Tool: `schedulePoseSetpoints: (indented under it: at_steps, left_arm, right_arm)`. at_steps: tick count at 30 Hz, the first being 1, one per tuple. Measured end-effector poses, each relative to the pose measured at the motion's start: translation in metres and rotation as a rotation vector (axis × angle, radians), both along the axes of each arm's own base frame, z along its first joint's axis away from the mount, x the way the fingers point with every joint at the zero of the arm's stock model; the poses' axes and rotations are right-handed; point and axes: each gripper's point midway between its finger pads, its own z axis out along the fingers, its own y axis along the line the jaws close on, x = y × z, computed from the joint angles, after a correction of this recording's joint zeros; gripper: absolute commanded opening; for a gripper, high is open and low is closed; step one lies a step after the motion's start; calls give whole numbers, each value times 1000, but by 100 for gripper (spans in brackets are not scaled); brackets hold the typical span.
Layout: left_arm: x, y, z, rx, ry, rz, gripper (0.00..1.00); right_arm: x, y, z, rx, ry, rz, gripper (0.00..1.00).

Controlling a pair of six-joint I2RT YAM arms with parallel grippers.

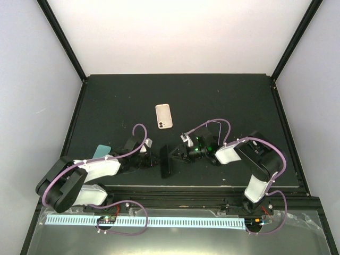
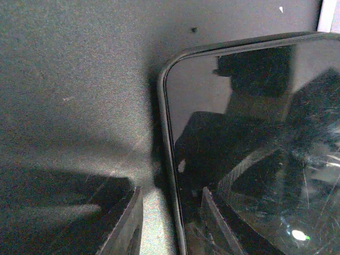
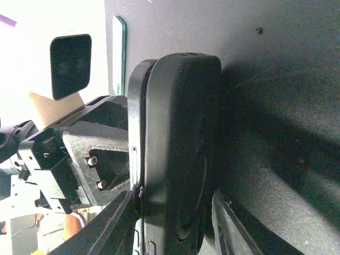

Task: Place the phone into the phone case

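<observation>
A black phone [image 1: 167, 161] stands on its long edge on the dark mat [image 1: 223, 101], between my two grippers. In the right wrist view the slim phone [image 3: 136, 133] lies against the thicker black case [image 3: 183, 138], and they look partly joined. My right gripper [image 3: 172, 195] is opening around the pair, one finger at each face; it also shows in the top view [image 1: 178, 155]. In the left wrist view the phone's glass screen [image 2: 249, 133] fills the right half. My left gripper [image 2: 171, 189] straddles the screen's rim, jaws apart, at the phone's left [image 1: 150, 158].
A pale pink phone-shaped object [image 1: 163, 116] lies flat on the mat behind the grippers. A teal flat piece [image 1: 101, 151] lies beside the left arm and shows edge-on in the right wrist view [image 3: 119, 53]. Black frame rails border the mat.
</observation>
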Motion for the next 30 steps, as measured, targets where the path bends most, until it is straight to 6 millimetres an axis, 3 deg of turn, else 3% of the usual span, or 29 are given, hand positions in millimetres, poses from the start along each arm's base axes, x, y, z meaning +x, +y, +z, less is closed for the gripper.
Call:
schedulePoseSetpoints:
  at_steps: [4, 9, 17, 20, 23, 25, 28, 30]
  left_arm:
    - [0, 0, 0, 0, -1, 0, 33]
    - [0, 0, 0, 0, -1, 0, 33]
    - [0, 0, 0, 0, -1, 0, 34]
    - [0, 0, 0, 0, -1, 0, 34]
    - [0, 0, 0, 0, -1, 0, 34]
    - [0, 0, 0, 0, -1, 0, 34]
    - [0, 0, 0, 0, -1, 0, 36]
    - [0, -1, 1, -2, -1, -2, 40]
  right_arm:
    - [0, 0, -1, -4, 0, -1, 49]
    - [0, -1, -3, -12, 4, -5, 44]
    - [-1, -3, -6, -28, 10, -9, 4]
    - [0, -5, -10, -48, 16, -19, 4]
    - [0, -6, -12, -57, 15, -20, 19]
    - [0, -6, -13, -62, 12, -19, 22]
    - [-1, -7, -16, -76, 8, -17, 9]
    - [0, -8, -18, -88, 12, -18, 5]
